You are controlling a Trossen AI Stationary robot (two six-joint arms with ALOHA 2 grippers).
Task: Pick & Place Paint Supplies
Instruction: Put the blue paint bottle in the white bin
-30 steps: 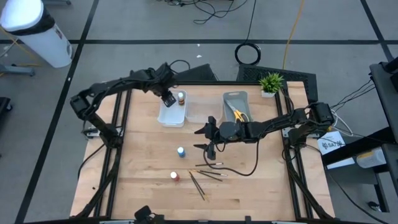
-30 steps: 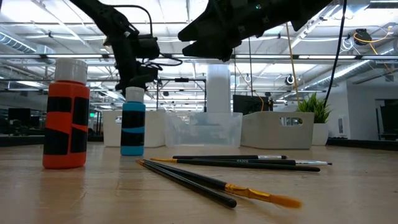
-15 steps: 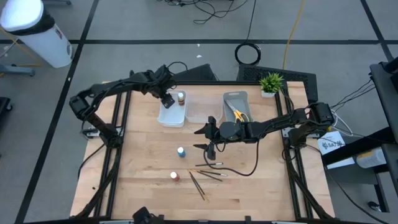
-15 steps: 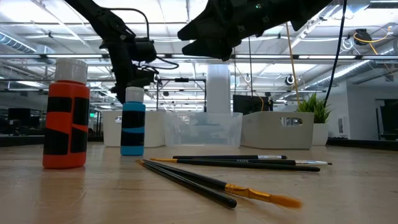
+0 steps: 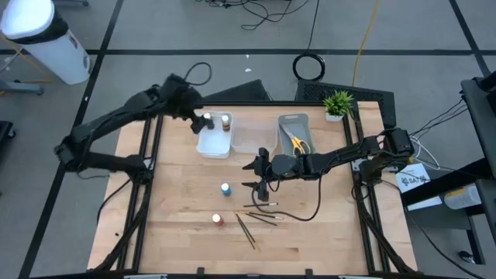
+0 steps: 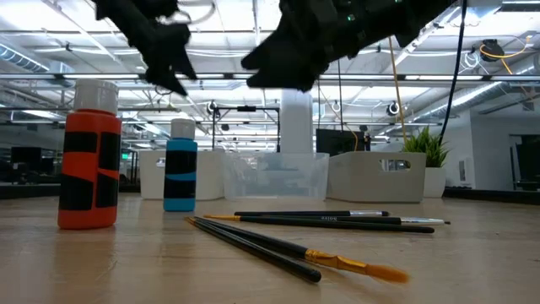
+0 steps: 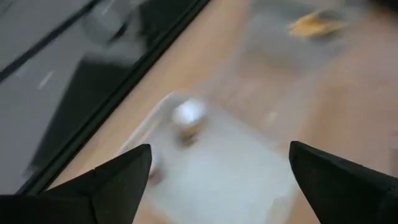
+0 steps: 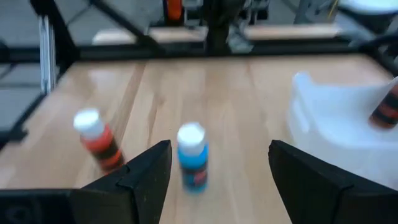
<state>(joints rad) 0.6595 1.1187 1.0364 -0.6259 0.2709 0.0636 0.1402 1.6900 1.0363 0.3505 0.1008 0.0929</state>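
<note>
**Blue bottle next in line, both end effectors empty**

Blue paint bottle (image 5: pixel 225 189) stands upright on the worktop (image 5: pixel 178 232), roughly mid-table, and we've got the right end effector (image 5: pixel 262 174) hovering just to its right with fingers spread wide and nothing between them. In the right wrist view the bottle sits dead ahead, framed by those fingers, with the orange bottle (image 8: pixel 97 139) just beside it, nearer the front edge.

Over at the far left, the left end effector (image 5: pixel 196 122) hangs above the white tray (image 5: pixel 215 147), jaws wide apart and empty; two bottles (image 5: pixel 225 122) already rest in that tray.

How will the blue one handle? We'd judge it light, rigid plastic, tall for its base, so a sideways nudge could tip it. The label band round the body looks the best place to take hold, square across the middle, below the pale cap. The brushes (image 5: pixel 260 214) lying near the front look thin, springy and harder to pinch.
</note>
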